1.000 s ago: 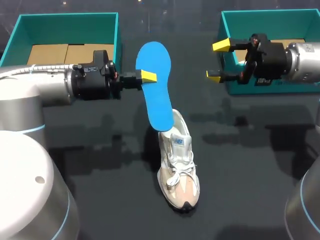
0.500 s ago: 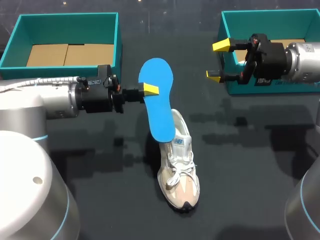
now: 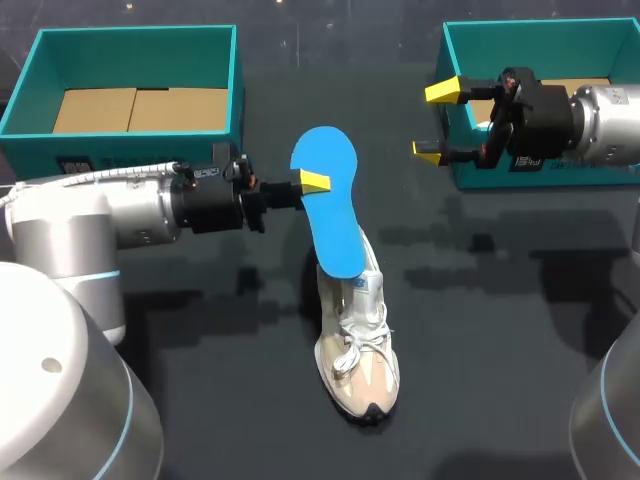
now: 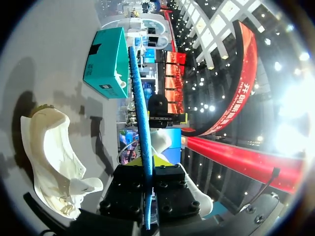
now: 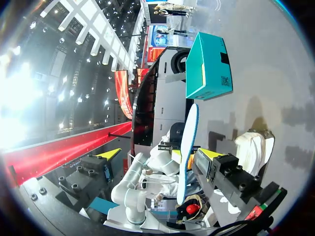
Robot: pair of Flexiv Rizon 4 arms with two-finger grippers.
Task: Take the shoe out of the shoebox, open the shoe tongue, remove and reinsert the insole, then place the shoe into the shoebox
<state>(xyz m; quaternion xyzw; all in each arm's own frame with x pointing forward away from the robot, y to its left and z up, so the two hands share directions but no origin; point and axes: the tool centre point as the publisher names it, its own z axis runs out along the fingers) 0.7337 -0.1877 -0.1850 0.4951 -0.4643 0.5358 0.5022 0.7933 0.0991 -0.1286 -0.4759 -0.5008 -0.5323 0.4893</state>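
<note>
Between the fingers of the left gripper (image 3: 306, 184) the blue insole (image 3: 335, 215) is clamped by one long edge, about a third of the way along from its upper end. It hangs on a slant, with most of its length below the gripper. The left wrist view shows it edge-on, running straight out ahead of the two pads that press on its faces.

Compared with a second ago, this gripper has carried the insole away from the left shoebox (image 3: 130, 120) and downward. The insole's lower end then already overlapped the heel opening of the white shoe (image 3: 357, 340); now it still does. Whether it touches the inside of the shoe cannot be told. The shoe itself has not shifted: it stands upright on its sole on the dark table (image 3: 500, 350), below and ahead of the left gripper, with its toe pointing away from it.

The right gripper (image 3: 435, 121) has not moved. Its yellow tips stand wide apart and hold nothing, well apart from the insole.

The left shoebox is open and lies behind the left arm, with brown cardboard (image 3: 140, 108) flat on its floor. The right shoebox (image 3: 530, 35) is open too. It sits just behind the right gripper, whose fingers hover at its near corner, and shows a strip of the same cardboard, mostly hidden by the wrist.
</note>
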